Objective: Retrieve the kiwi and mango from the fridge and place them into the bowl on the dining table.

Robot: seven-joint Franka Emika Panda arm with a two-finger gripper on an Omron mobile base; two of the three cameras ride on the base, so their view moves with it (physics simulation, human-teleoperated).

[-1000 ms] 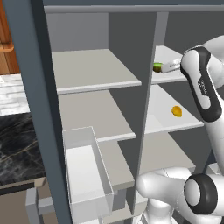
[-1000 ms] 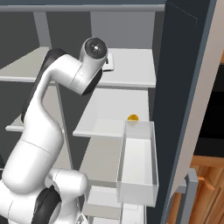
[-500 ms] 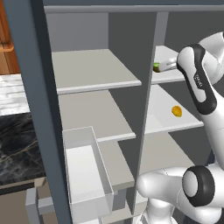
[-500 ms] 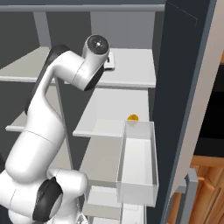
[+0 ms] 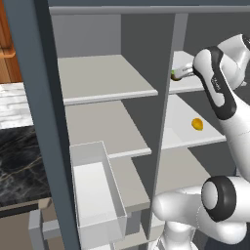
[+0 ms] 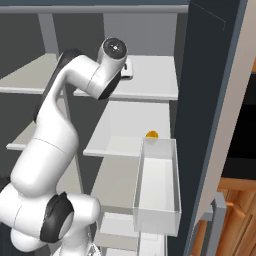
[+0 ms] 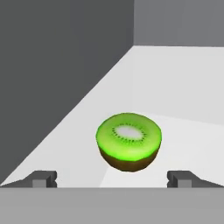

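Forward goes the arm since a second ago, its elbow and wrist pushed deeper into the fridge [image 5: 34,122] toward the upper right shelf [image 6: 150,82], while shelves and fruit sit just where they were. Now the gripper [image 7: 112,178] is right at the kiwi [image 7: 128,141], fingers spread as wide as they go, one fingertip [image 7: 43,178] off to the left of the fruit and the other off to the right, both clear of it with daylight on each side. Nothing pinched yet! The kiwi sits just ahead of the tips, roughly centred between them, resting on the pale shelf beside the dark grey divider wall [image 7: 57,74].

And what a look at it: a halved fruit, cut face up, bright green flesh with a pale whitish core ringed by tiny dark seeds, brown skin curving underneath.

From the left base view, a sliver of green kiwi [image 5: 174,75] peeks out at the hand's front. One shelf down lies the mango [image 5: 197,124], a small yellow-orange oval, well apart from the gripper, untouched. A white door bin [image 6: 157,187] hangs on the open door.
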